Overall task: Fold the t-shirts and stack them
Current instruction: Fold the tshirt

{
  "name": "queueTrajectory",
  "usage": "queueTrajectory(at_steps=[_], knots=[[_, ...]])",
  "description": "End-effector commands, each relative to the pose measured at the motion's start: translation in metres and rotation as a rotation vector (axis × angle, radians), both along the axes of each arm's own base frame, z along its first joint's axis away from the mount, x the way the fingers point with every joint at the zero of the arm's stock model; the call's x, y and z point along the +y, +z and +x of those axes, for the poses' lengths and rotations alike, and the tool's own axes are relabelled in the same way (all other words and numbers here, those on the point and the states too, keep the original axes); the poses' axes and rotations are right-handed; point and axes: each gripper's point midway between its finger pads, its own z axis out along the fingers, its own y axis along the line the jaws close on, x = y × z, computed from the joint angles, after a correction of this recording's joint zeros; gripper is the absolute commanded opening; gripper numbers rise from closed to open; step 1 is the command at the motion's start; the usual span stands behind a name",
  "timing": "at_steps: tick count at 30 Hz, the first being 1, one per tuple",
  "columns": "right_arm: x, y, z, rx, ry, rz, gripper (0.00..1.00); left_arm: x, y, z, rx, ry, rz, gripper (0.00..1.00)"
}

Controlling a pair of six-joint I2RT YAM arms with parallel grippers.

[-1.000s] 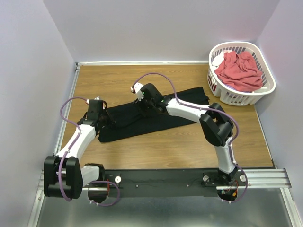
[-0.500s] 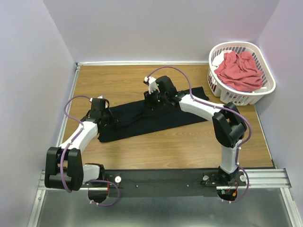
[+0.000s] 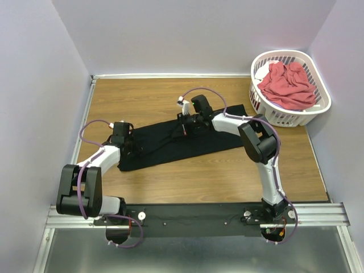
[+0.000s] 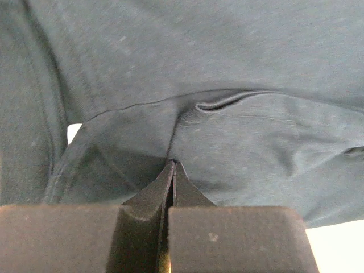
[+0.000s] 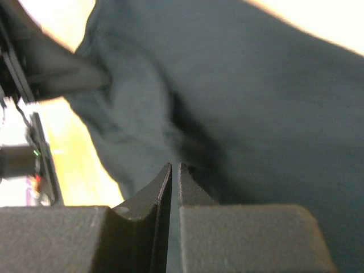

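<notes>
The black t-shirt [image 3: 219, 138] lies on the wooden table as a long slanted strip. My left gripper [image 3: 130, 147] is at its left end; in the left wrist view its jaws [image 4: 173, 164] meet on a pinched crease of the dark cloth [image 4: 227, 68]. My right gripper [image 3: 185, 125] is at the strip's far edge near the middle. There its jaws [image 5: 174, 166] stand almost together with a fold of black cloth [image 5: 273, 85] at the tips. The coral-red t-shirt [image 3: 289, 84] lies crumpled in the basket.
The white slotted laundry basket [image 3: 318, 108] stands at the table's back right corner. Bare wood [image 3: 227, 170] shows in front of the black shirt and behind it. Lilac walls close the table in at the left, back and right.
Both grippers have closed, the left one on the black shirt. The right gripper turned and came down a little before settling. The left gripper shifted a little along the left end.
</notes>
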Motion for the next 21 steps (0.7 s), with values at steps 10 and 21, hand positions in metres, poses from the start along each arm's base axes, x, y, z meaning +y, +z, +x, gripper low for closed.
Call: queueTrajectory(at_steps=[10,21], knots=[[-0.03,-0.026,0.034,0.236,-0.152,0.085,0.14,0.021,-0.018,-0.013,0.026,0.09,0.064,0.05],[-0.025,0.02,0.008,0.128,-0.083,0.12,0.29,0.022,-0.003,-0.004,-0.003,0.069,0.085,0.05]])
